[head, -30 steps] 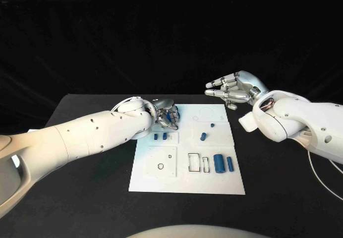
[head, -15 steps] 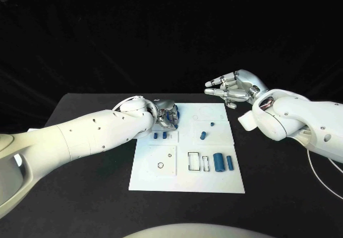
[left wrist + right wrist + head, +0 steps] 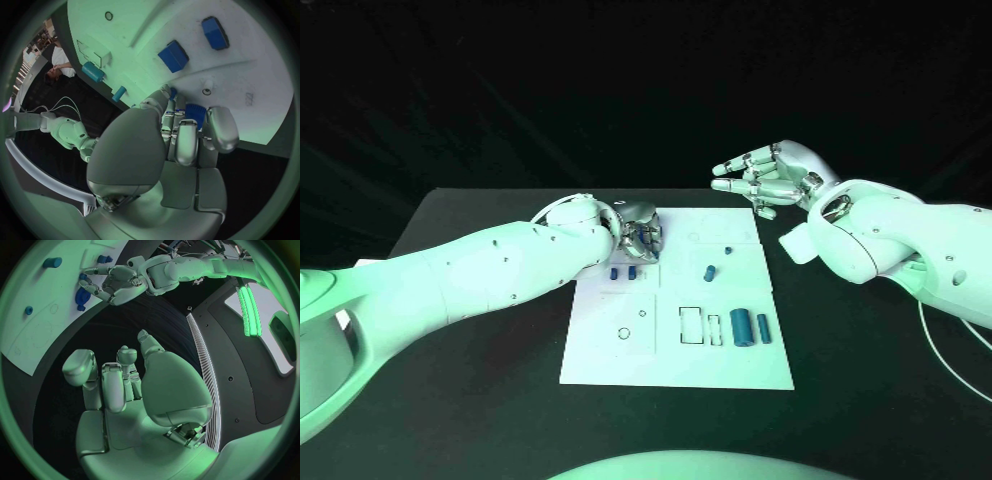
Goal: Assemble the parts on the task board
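Observation:
The white task board [image 3: 678, 352] lies in the middle of the black table. My left hand [image 3: 639, 238] sits low over the board's far left corner, its fingers curled round a blue part [image 3: 195, 112] that rests against the board [image 3: 250, 75]. Two small blue blocks [image 3: 623, 272] lie just in front of that hand, seen close as blue blocks [image 3: 173, 56] in the left wrist view. Another small blue piece [image 3: 711, 272] lies mid-board. My right hand [image 3: 769, 175] hangs raised beyond the board's far right corner, fingers apart and holding nothing.
A thick blue cylinder [image 3: 741, 328] and a thinner one [image 3: 764, 326] lie beside rectangular slots [image 3: 692, 326] on the board's near right. A small oval hole [image 3: 623, 333] is on the near left. Bare black table surrounds the board.
My left hand has rolled slightly and closed further over the blue part, so less blue shows between its fingers. The right hand has hardly moved.

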{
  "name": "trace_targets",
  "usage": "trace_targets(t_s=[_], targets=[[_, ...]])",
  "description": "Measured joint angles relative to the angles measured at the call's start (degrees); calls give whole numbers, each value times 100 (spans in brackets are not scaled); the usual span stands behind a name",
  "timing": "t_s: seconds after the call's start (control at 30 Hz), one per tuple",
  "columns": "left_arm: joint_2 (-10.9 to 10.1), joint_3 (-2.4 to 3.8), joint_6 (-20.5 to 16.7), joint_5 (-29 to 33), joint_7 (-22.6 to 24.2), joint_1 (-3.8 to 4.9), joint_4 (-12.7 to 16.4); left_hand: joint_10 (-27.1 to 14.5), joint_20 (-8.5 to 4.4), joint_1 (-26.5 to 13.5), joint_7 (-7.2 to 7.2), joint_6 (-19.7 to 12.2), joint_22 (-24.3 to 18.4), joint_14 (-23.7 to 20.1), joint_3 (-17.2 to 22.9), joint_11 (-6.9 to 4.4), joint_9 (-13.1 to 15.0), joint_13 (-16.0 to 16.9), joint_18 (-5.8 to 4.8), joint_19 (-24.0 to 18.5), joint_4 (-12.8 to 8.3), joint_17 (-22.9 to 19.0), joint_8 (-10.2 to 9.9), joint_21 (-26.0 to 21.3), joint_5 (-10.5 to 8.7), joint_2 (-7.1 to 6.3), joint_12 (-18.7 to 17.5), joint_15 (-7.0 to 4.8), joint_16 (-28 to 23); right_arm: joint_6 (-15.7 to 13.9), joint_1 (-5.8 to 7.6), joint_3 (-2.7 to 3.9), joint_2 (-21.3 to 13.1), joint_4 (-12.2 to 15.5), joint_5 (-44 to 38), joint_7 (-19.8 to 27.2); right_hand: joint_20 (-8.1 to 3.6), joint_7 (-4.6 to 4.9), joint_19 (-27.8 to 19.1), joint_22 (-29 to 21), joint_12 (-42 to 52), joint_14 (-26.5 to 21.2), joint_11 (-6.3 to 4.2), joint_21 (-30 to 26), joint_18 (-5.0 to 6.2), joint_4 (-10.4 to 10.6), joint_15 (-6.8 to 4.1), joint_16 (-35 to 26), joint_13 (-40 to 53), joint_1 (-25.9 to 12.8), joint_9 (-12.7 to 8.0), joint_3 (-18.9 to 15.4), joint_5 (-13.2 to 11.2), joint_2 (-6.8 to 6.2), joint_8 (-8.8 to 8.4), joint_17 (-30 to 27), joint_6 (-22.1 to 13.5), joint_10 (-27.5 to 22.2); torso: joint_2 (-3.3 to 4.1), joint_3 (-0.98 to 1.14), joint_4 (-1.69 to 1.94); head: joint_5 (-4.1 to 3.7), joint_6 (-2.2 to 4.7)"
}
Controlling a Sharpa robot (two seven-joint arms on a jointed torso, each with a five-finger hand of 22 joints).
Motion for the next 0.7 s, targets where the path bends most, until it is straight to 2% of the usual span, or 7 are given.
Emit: trace_targets(t_s=[0.33, 0.5, 0.7], targets=[[34, 10, 50, -10, -29, -12, -32, 136, -20, 48, -21, 62, -1, -20, 144, -13, -34, -22, -1, 20, -65, -35, -44, 64, 0, 48, -54, -20, 0, 4, 0, 0, -4, 7, -2, 0, 0, 0, 0, 0, 0, 0, 0, 0, 0, 0, 0, 0, 0, 0, 0, 0, 0, 0, 0, -1, 0, 0, 2, 1, -2, -25, -12], [45, 15, 89, -12, -61, -8, -53, 247, -42, 145, -21, 164, -1, -13, 311, -44, -41, -34, 0, -1, -184, -53, -45, 101, -47, 145, -67, -27, 0, 6, 0, 0, -8, 9, -4, 0, 0, 0, 0, 0, 0, 0, 0, 0, -1, 0, 0, 0, 0, 0, 0, 0, 0, 0, 0, -1, 0, 0, -1, 3, 0, -26, -26], [58, 15, 120, -12, -71, -8, -77, 367, -42, 168, -21, 268, -1, -20, 546, -63, -61, -33, 0, -1, -309, -67, -57, 129, -118, 167, -114, -61, 18, 8, 0, 0, -9, 11, -5, 0, 0, 0, 0, 0, 0, 0, 0, 0, 0, 0, 0, 0, 0, 0, 0, 0, 0, 0, 0, -1, 0, 0, -2, 3, 4, -23, -28]])
